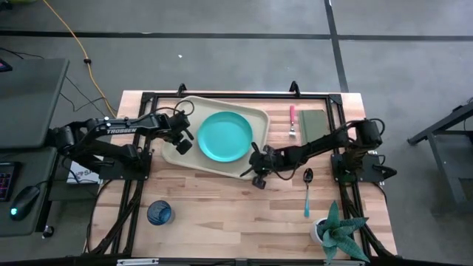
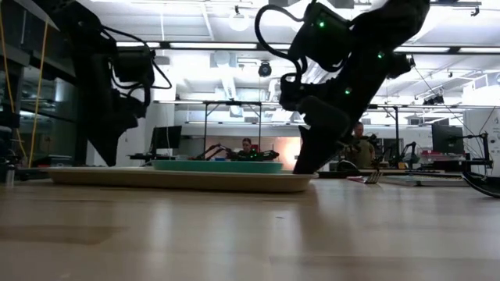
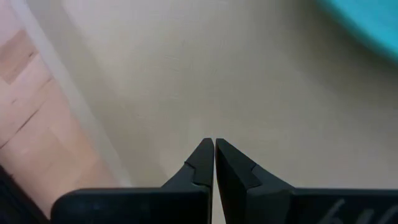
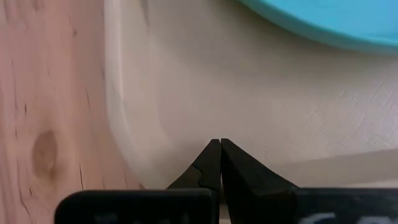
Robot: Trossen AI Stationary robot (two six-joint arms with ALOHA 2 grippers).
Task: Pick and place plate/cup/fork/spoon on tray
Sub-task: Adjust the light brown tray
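The left hand (image 1: pixel 183 139), fingers together, hovers over the tray (image 1: pixel 194 111) at its left end, beside the plate (image 1: pixel 225 136). The right hand (image 1: pixel 258 164), fingers also pressed together and empty, sits low at the tray's near right corner. The plate already lies in the tray; the cup, fork and spoon seem to remain. The spoon (image 1: pixel 307 191) lies on the worktop just right of the right hand, the fork (image 1: pixel 292 121) farther back, the cup (image 1: pixel 159 213) near the front left. Next, a hand must open over one of these.

- The plate (image 1: pixel 225 137) lies on the tray (image 1: pixel 185 151) toward the tabletop's (image 1: pixel 222 214) far edge.
- The cup (image 1: pixel 159 213) stands near the front-left corner.
- The spoon (image 1: pixel 307 192) lies apart from the fork (image 1: pixel 292 123).
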